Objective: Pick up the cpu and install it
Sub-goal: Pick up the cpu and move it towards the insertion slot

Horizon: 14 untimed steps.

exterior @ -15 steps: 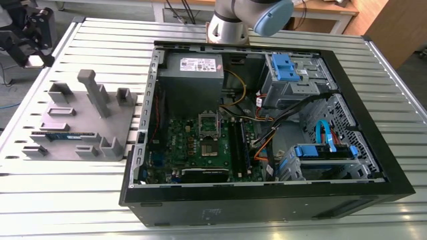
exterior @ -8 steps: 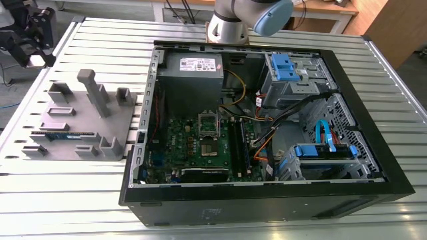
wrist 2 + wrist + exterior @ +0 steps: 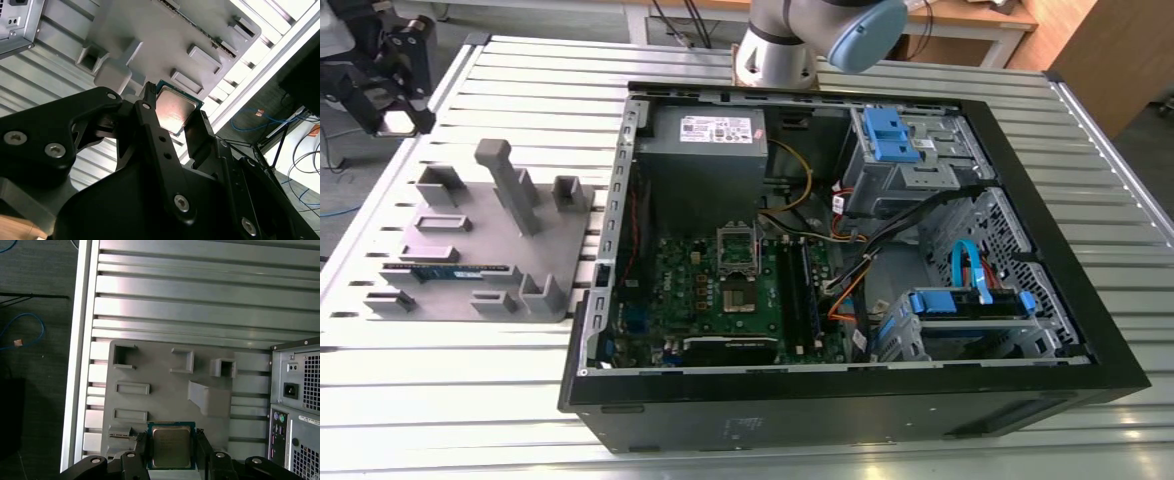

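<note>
- Slatted metal table (image 3: 454, 400): one. It carries everything else.
- Open computer case (image 3: 854, 400): one, lying on its side with one motherboard (image 3: 687, 290) facing up. One socket frame (image 3: 739, 248) sits near the board's middle, well apart from the held chip. I count two blue drive brackets on the exterior view's right.
- Grey holder (image 3: 480, 240): one, just beside the case on the exterior view's left. It has several raised pockets and posts.
- Gripper (image 3: 172, 438): one, with two black fingers (image 3: 141, 452). It is clenched on the chip, one finger against each of two opposite edges.
- Memory stick (image 3: 447, 270): one, lying in a holder slot.
- The cpu (image 3: 171, 454): one, silvery top with a green rim. It is pinched between the fingers over the holder's edge, seemingly lifted clear of it, with its metal top facing the first wrist camera.
- Judgement on this carry: the chip should stay flat and square in the jaws. Contact belongs on the edges alone, with only light pressure. A thin plate like this can skew or slip, so travel should be slow and free of jerks.
</note>
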### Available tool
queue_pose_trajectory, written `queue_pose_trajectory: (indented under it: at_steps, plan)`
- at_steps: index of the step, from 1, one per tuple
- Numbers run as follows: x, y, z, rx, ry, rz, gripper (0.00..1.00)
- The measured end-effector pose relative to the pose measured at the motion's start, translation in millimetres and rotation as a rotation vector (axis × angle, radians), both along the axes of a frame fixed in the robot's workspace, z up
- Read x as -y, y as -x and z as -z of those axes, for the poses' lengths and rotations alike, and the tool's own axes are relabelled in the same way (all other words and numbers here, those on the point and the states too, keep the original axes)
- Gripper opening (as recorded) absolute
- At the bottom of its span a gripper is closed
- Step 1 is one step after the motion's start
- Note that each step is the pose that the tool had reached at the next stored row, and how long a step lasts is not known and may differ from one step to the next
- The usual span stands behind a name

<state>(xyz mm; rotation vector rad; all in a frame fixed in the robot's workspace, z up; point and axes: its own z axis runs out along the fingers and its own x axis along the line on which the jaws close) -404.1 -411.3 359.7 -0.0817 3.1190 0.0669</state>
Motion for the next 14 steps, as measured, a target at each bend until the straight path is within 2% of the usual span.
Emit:
queue_pose_trajectory:
  at_steps: [14]
  plan:
    - [0.0, -6.2, 0.0, 0.0, 0.0, 0.0, 0.47]
